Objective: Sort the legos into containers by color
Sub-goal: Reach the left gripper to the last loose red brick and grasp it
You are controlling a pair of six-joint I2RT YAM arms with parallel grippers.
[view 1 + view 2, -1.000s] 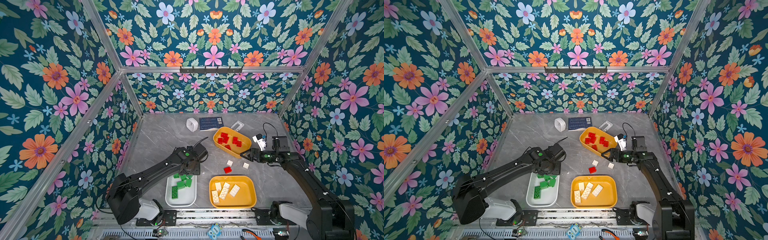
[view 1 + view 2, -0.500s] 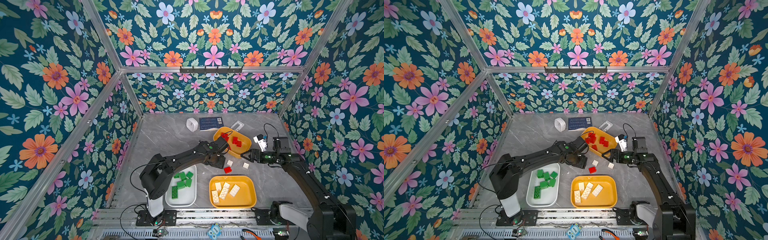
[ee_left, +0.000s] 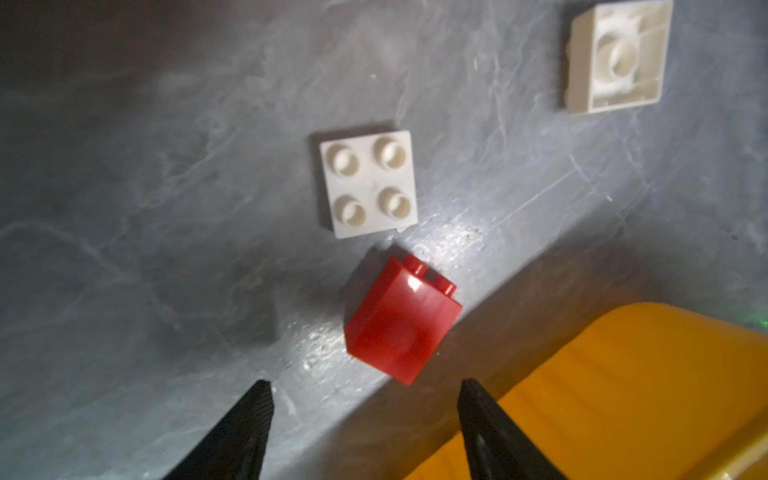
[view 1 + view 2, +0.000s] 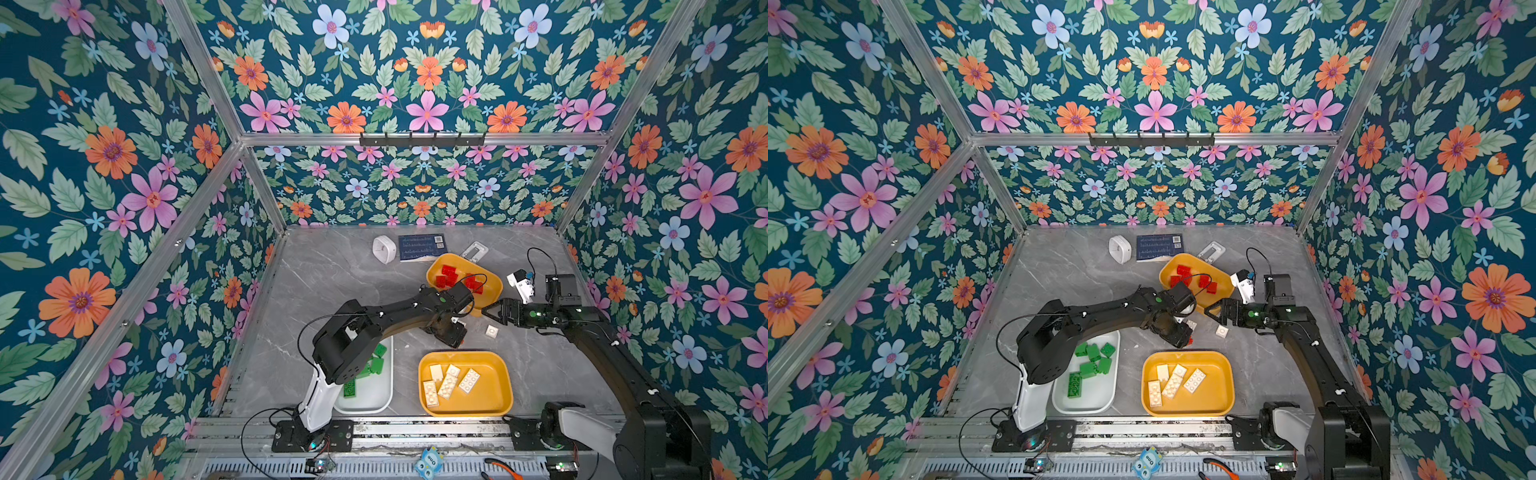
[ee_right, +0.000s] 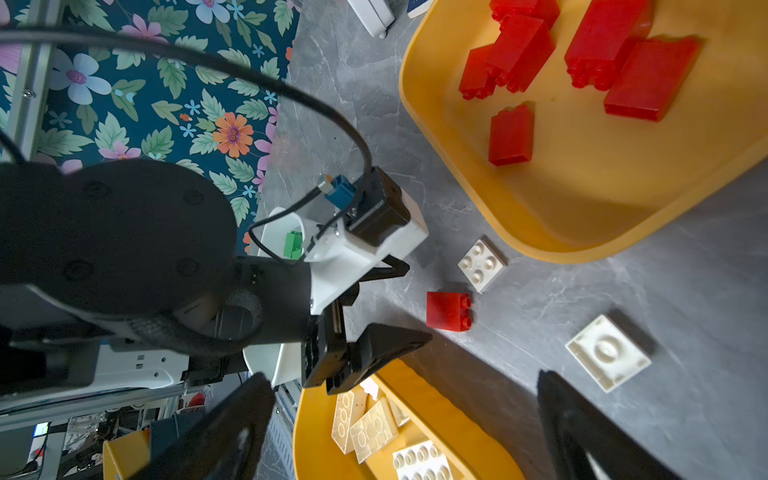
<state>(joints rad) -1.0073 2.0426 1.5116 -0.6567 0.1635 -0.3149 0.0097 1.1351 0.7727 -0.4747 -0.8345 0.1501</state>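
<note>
Loose red brick [image 3: 401, 320] lies on its side on the grey table [image 3: 124, 208], between the far yellow tub [image 4: 494, 289] and the near yellow tub [image 4: 492, 399]. Just beside it we see a cream brick [image 3: 369, 183], studs up. An upturned brick [image 3: 617, 56], also cream, lies a little apart. Left gripper [image 3: 365, 386] hovers over the red brick, fingers apart, nothing between them. Right gripper [image 5: 403, 376] hangs near the far yellow tub, fingers spread wide, empty. Far tub holds red bricks [image 4: 448, 276], near tub cream bricks [image 4: 449, 380], white tub [image 4: 1096, 399] green bricks [image 4: 1090, 368].
</note>
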